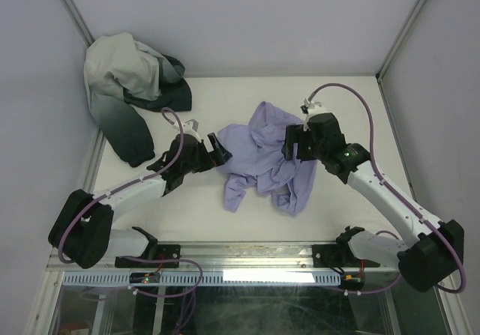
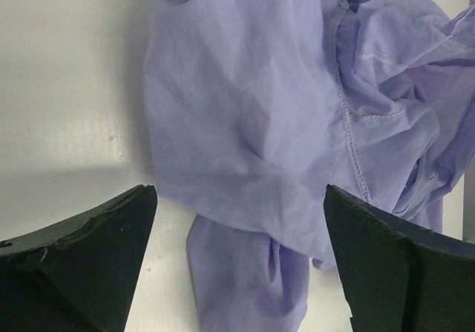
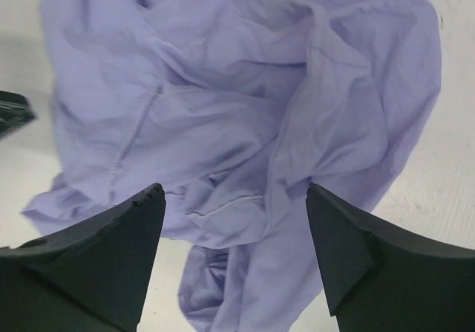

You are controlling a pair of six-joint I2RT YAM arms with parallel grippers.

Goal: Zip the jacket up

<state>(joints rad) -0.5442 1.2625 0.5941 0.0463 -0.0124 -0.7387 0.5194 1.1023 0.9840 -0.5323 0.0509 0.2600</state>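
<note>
The lavender jacket point(image 1: 264, 155) lies crumpled in a heap in the middle of the white table, sleeves trailing toward the front. No zipper shows clearly. My left gripper point(image 1: 220, 149) is open at the jacket's left edge; in the left wrist view the fabric point(image 2: 260, 124) fills the space beyond its spread fingers point(image 2: 104, 250). My right gripper point(image 1: 291, 144) is open over the jacket's right side; in the right wrist view the bunched cloth point(image 3: 237, 109) lies below and between its fingers point(image 3: 111, 250). Neither holds anything.
A white-and-dark-green garment point(image 1: 131, 88) is piled at the back left corner. Grey walls enclose the table on three sides. Bare table point(image 1: 352, 110) lies right of and behind the jacket, and along the front point(image 1: 187, 215).
</note>
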